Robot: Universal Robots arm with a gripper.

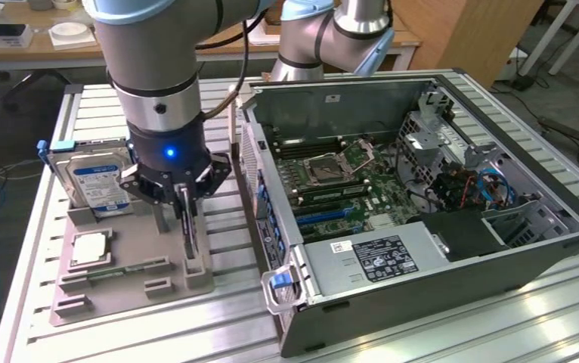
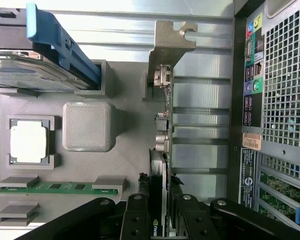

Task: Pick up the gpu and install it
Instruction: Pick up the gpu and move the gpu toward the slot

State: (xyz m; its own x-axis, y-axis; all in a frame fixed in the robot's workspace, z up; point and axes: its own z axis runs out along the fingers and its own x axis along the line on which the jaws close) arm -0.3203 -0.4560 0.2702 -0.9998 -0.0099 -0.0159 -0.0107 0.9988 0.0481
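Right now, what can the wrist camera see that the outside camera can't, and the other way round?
Wrist view: the coloured ports on the case's back. Exterior view: the motherboard inside the open case. Both: the gripper at the upright gpu, the hard drive, and the memory stick in the grey holder.

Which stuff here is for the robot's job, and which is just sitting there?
For the job:
the gpu
the hand, down over the gpu
the open computer case

Just lying about:
the hard drive
the processor chip
the memory stick
the grey tray they sit in
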